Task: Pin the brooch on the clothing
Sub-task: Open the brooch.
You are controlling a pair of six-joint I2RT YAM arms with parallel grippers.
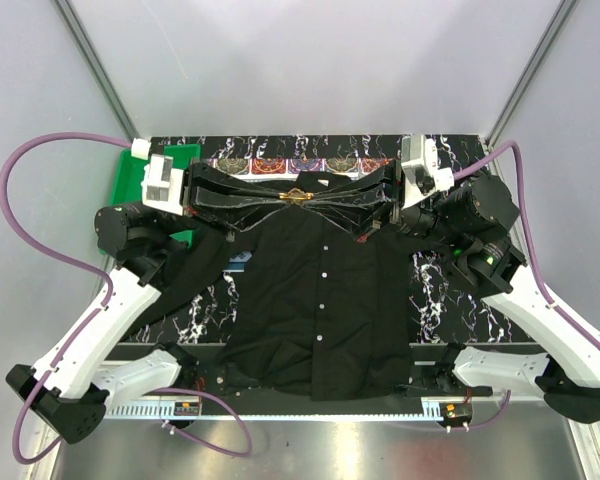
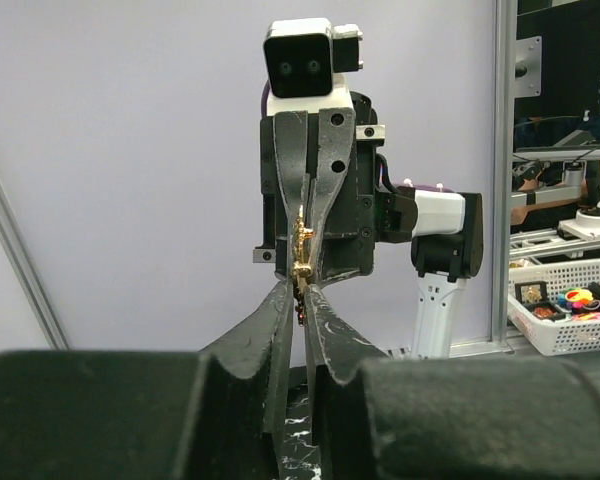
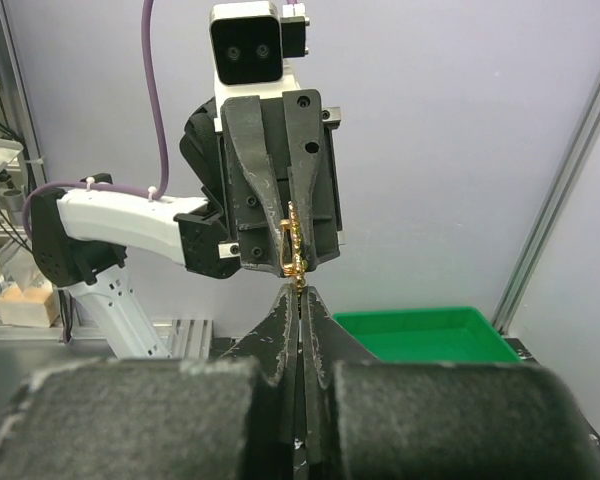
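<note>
So here's where I'm at: both arms are reaching in from the sides, meeting tip to tip. My right pincer is squeezed completely closed, with one end of the little gold brooch caught between its tips. My left pincer is down to a thin slit and the other end of the brooch sits right in that slit. Honestly, I can't tell if it's really biting on it or just sitting around it.

From overhead, the brooch hangs between the two sets of fingertips, over the collar end of the black shirt. The shirt is spread flat on the marbled table, buttons up. A patterned mat peeks out past the collar, and a green tray sits by my left wrist.
</note>
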